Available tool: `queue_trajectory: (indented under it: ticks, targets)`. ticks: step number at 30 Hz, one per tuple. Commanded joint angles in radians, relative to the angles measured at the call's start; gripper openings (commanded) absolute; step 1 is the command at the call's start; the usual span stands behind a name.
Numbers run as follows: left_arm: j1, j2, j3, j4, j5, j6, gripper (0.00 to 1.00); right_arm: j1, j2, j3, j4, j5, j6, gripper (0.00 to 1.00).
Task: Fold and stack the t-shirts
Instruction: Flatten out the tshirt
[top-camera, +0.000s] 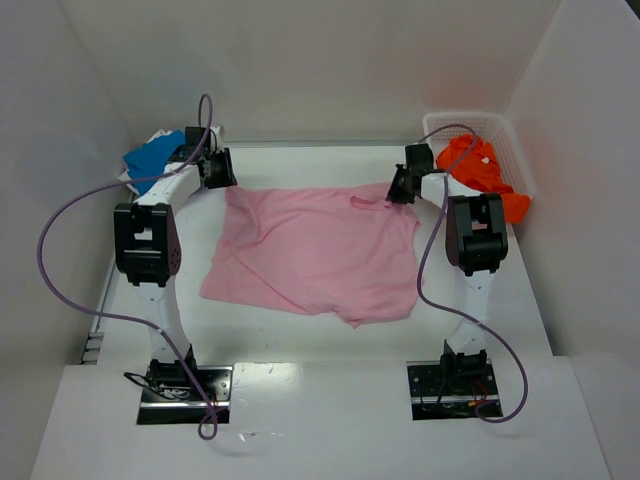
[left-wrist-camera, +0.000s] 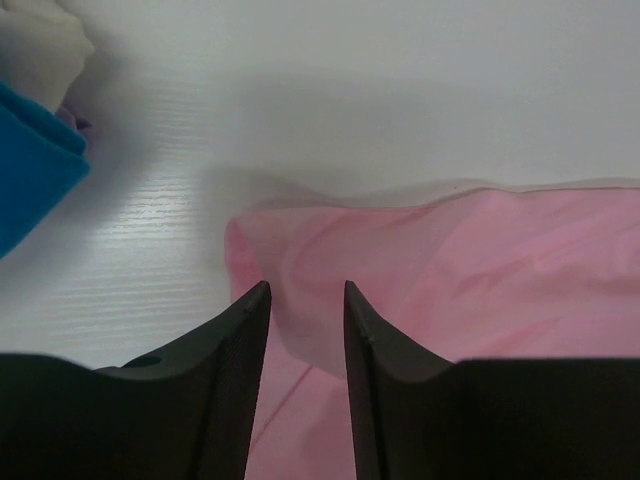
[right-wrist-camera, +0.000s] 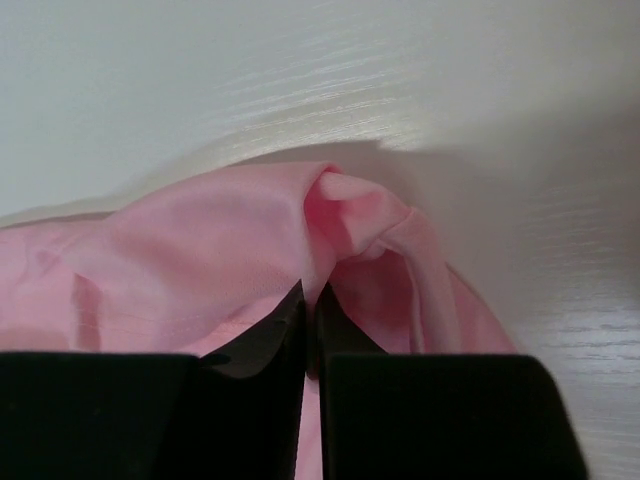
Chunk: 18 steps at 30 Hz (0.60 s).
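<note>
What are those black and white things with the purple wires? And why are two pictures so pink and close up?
Those are two robot arms bolted to a white table. The big picture is taken from above. The other two come from little cameras on the arms' wrists, so everything looks close. A pink t-shirt lies spread in the middle. A blue t-shirt sits far left, and an orange t-shirt spills out of a white basket. The left gripper is open over a corner of the pink shirt. The right gripper seems to pinch a bunched bit.
</note>
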Motion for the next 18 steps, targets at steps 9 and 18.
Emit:
queue_trajectory:
  ticks: [9,18]
  targets:
    - [0.001,0.084,0.085,0.011,0.018,0.018,0.58,0.005,-0.087,0.021,0.015,-0.011,0.004,0.02]
    - [0.01,0.094,0.03,0.011,-0.043,0.0,0.59,0.005,-0.141,0.021,0.005,0.001,-0.005,0.02]
